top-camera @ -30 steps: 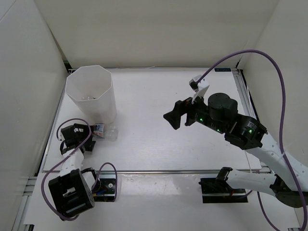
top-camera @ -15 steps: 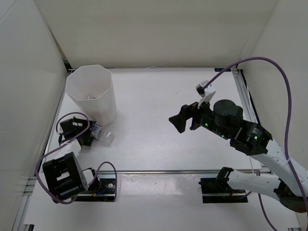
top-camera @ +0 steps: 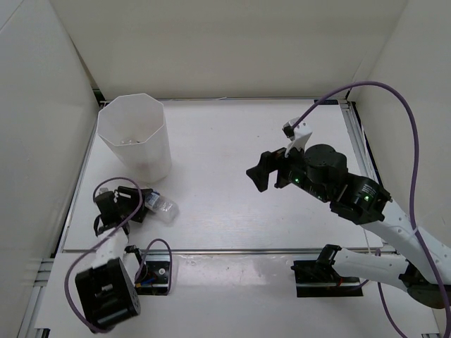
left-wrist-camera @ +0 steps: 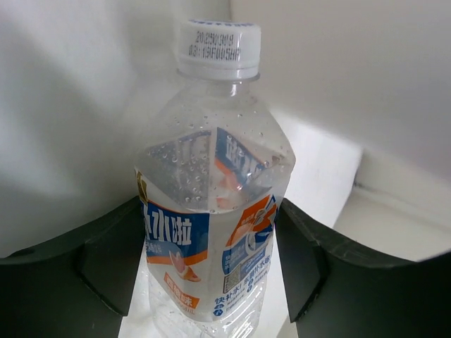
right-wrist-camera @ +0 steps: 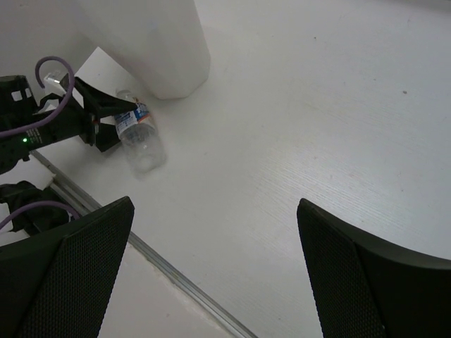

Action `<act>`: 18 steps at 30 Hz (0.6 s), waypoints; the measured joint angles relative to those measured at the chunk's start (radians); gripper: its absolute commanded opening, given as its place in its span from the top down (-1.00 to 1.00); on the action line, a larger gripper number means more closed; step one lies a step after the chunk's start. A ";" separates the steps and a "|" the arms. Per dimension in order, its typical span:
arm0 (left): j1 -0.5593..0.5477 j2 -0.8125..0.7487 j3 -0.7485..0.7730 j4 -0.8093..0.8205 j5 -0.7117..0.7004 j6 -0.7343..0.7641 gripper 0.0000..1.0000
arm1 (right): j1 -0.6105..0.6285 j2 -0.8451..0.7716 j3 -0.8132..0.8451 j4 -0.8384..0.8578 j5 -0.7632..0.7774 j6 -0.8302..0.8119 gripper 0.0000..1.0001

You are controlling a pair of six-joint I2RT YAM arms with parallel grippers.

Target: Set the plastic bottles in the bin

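A clear plastic bottle (top-camera: pixel 160 205) with a white cap and a blue and orange label lies on the table just in front of the tall white octagonal bin (top-camera: pixel 134 137). My left gripper (top-camera: pixel 141 201) is shut on it. In the left wrist view both fingers (left-wrist-camera: pixel 113 260) press the label of the bottle (left-wrist-camera: pixel 211 204), and the cap points away. My right gripper (top-camera: pixel 259 172) is open and empty, high above the table's middle. The right wrist view shows the bottle (right-wrist-camera: pixel 139 137), the bin's wall (right-wrist-camera: pixel 151 42) and the left gripper (right-wrist-camera: pixel 99 127).
White walls enclose the table on the left, back and right. A metal rail (top-camera: pixel 232 250) runs along the near edge of the table. Purple cables loop from both arms. Small pale things lie inside the bin; I cannot tell what they are.
My left arm has swung, and its gripper and the bottle have shifted a little right. My right gripper has drifted slightly.
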 measured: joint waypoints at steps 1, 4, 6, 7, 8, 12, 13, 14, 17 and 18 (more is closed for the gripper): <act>0.000 -0.051 -0.022 -0.023 0.021 0.000 -0.15 | 0.000 0.007 -0.001 0.000 -0.001 0.001 -1.00; -0.002 -0.233 -0.051 -0.177 0.066 0.006 -0.15 | 0.000 0.022 -0.011 0.001 -0.002 0.003 -1.00; -0.006 -0.369 -0.028 -0.307 0.085 0.018 -0.17 | 0.000 0.026 -0.018 0.002 -0.003 0.008 -1.00; -0.014 -0.422 0.018 -0.391 0.089 0.028 -0.17 | 0.000 0.026 -0.022 0.002 -0.003 0.010 -1.00; -0.024 -0.450 0.076 -0.448 0.093 0.040 -0.17 | 0.000 0.026 -0.025 0.002 -0.005 0.013 -1.00; -0.049 -0.459 0.425 -0.563 0.090 0.078 -0.19 | 0.000 0.026 -0.027 0.003 -0.009 0.020 -1.00; -0.049 -0.440 0.517 -0.581 0.080 0.097 -0.19 | 0.000 0.026 -0.027 0.004 -0.009 0.020 -1.00; -0.050 -0.409 0.628 -0.597 0.076 0.114 -0.19 | 0.000 0.026 -0.028 0.006 -0.010 0.022 -1.00; -0.050 -0.272 0.933 -0.583 0.034 0.185 -0.22 | 0.000 0.026 -0.034 0.019 -0.017 0.025 -1.00; -0.051 -0.221 1.019 -0.581 0.016 0.211 -0.26 | 0.000 0.026 -0.039 0.027 -0.021 0.026 -1.00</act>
